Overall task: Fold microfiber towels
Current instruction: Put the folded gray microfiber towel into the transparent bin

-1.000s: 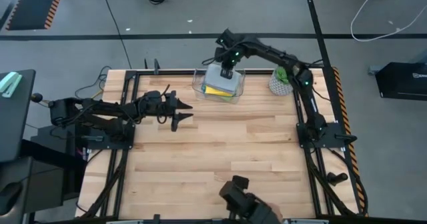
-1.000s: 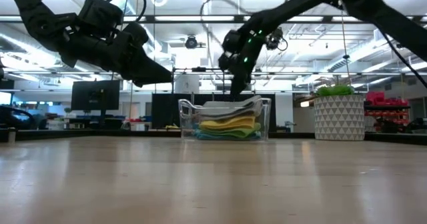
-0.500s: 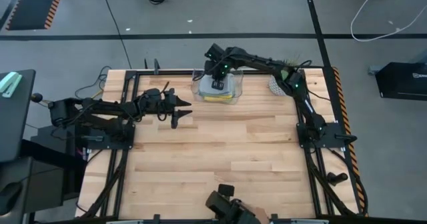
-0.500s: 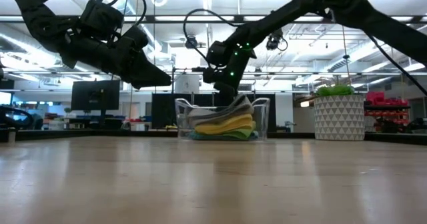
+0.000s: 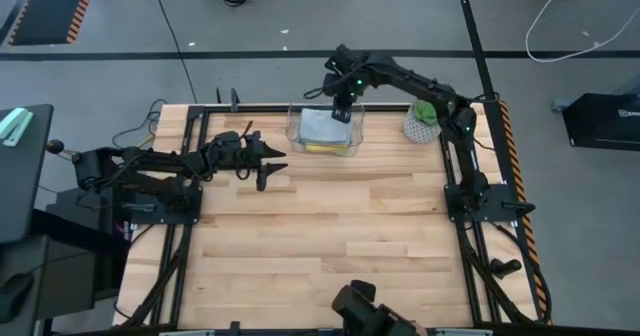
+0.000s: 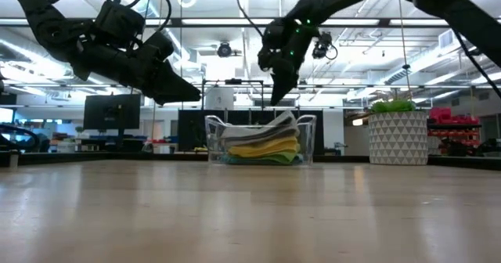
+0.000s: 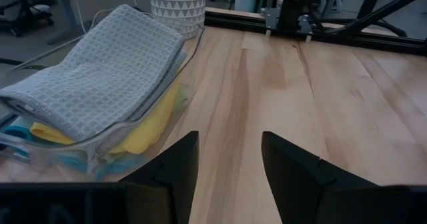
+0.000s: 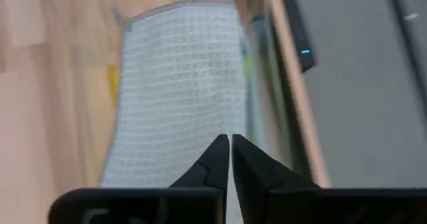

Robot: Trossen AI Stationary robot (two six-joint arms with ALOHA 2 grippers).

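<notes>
So the right arm is reaching way across the far end of the table, elbow up high, and its right gripper (image 5: 343,104) is hanging just above the clear bin (image 5: 296,126) with the fingers pressed together, nothing pinched between them as far as I can see. The grey towel (image 7: 100,67) is lying folded on top of the stack in that bin, with the yellow towel (image 7: 157,121) under it and a bit of the light blue towel (image 7: 17,136) peeking out at the bottom; there's a sliver of green low in the pile too, but I can't really make it out. The left arm is stretching out low and flat from its side, and the left gripper (image 5: 272,168) is hovering over bare wood a little way short of the bin, fingers spread apart and holding nothing. The table (image 5: 330,236) is a light wooden butcher-block top in a black frame, and a white patterned plant pot (image 6: 398,138) is sitting near the bin at the far edge. Behind it all, the room is looking like a big open workshop with ceiling lights, monitors and a grey floor
</notes>
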